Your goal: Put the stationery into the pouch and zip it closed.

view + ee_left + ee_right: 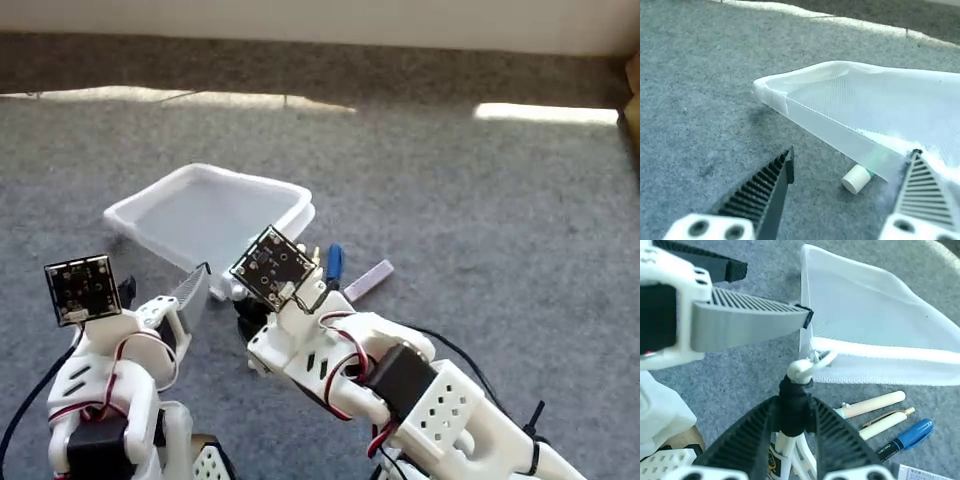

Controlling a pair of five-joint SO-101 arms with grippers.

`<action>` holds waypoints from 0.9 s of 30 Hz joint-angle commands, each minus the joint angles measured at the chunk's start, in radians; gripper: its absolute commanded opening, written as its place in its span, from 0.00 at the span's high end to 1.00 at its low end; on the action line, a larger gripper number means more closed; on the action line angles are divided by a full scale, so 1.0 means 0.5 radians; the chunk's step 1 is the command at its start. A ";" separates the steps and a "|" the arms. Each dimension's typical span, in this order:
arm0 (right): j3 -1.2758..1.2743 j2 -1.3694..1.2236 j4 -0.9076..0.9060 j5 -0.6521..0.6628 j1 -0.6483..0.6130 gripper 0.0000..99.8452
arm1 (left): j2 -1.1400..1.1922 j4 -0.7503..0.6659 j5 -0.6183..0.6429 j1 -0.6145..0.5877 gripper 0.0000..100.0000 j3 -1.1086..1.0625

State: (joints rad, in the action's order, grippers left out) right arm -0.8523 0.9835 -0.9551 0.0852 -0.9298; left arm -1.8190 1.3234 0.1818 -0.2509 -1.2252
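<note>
The white mesh pouch [210, 215] is held up off the grey carpet by the corner toward the arms. My left gripper [852, 152] is open, its grey finger [192, 295] and black finger on either side of the pouch's near edge [840, 137]. My right gripper [795, 410] is shut on the pouch's black zipper pull, whose white cord loops into the pouch's corner. Beside it lie two cream pens [872, 405], a blue marker [905, 437] and a white eraser [370, 280]. A short white cylinder with a green band [857, 178] lies under the pouch's edge.
The left gripper's grey finger [750, 320] crosses close above the right gripper. Grey carpet [480, 230] spreads open to the right and behind the pouch. A lit strip and a wall run along the far side [540, 112].
</note>
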 commanded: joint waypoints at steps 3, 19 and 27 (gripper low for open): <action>0.219 -0.130 0.008 0.021 -0.011 0.99 | -0.032 0.092 0.018 0.143 0.67 0.226; 0.241 -0.173 0.011 0.015 0.155 0.99 | -0.032 0.107 0.012 0.278 0.67 0.186; 0.235 -0.173 0.115 0.012 0.201 0.99 | -0.032 0.166 0.015 0.287 0.67 0.262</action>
State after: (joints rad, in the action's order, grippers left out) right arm -0.8032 0.9007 -0.9321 0.0867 -0.8454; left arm -1.8205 1.4016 0.1818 -0.1281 -1.1408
